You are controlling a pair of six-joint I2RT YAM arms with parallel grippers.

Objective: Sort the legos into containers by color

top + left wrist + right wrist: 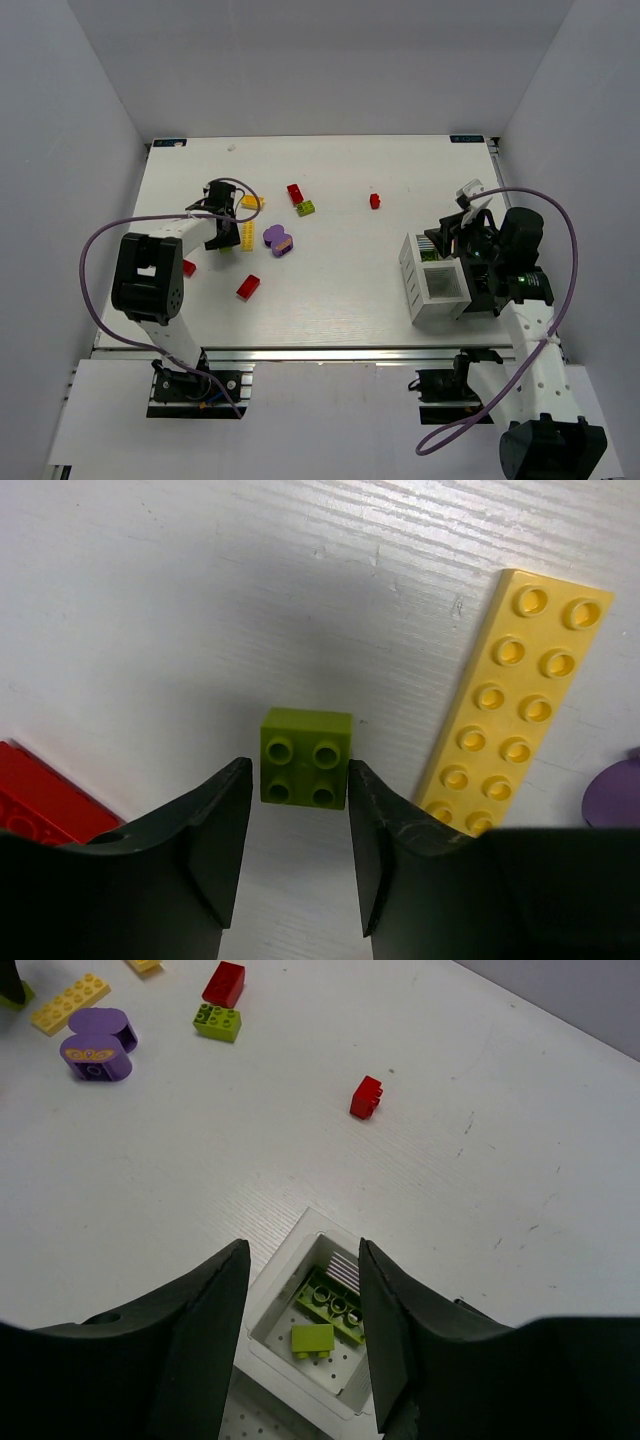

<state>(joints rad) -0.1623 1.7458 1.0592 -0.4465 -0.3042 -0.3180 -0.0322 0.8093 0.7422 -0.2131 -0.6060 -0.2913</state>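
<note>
White tabletop (180, 590) bears a green lego (305, 750) just before the spread left gripper (299, 780).

- We see a white surface (340, 290) with pieces scattered across its left half.
- On it lie red bricks (248, 287), a yellow plate (247, 236), a purple piece (278, 240) and a green brick (305, 208).
- The containers (413, 280) stand near its right edge.

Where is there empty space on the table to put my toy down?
The big bare patch is the middle of the table, between the purple piece and the containers. The far strip behind the lone red brick is free too. It is crowded by the left hand: yellow plate and green brick sit close.
</note>
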